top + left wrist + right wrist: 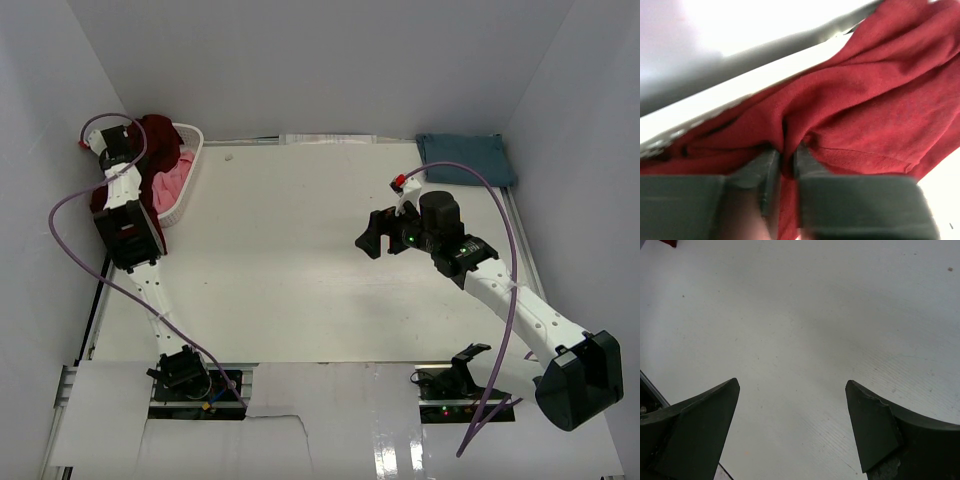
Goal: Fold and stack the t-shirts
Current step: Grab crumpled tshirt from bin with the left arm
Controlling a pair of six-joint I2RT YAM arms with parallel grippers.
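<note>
Left hand (787,155) is clenched on a fold of the maroon shirt (865,100), jaws nearly closed w/ a ridge of cloth pinched between them. That shirt is heaped over the far-left basket (196,136), draped across its far end and left side. The pink shirt (172,183) lies inside the basket, partly under it. Blue shirt (465,158) sits folded at the far-right corner of the desk (300,300), well apart from the others. Right hand (792,384) hangs released over bare desk, nothing between its fingers

Handling, imo: the maroon one is limp knit, light but bulky, zero stiffness. It'll sag and trail from a single pinch, and prob snag the basket rim or tug the pink one along. A better hold would be a shoulder seam or hem corner, w/ the other hand on a 2nd corner so it spreads flat

Desk top is smooth, white, matte; cloth should slide easily. Mid-desk looks the spot for laying out. Plain white walls close in on 3 sides, so little slack near the edges
</note>
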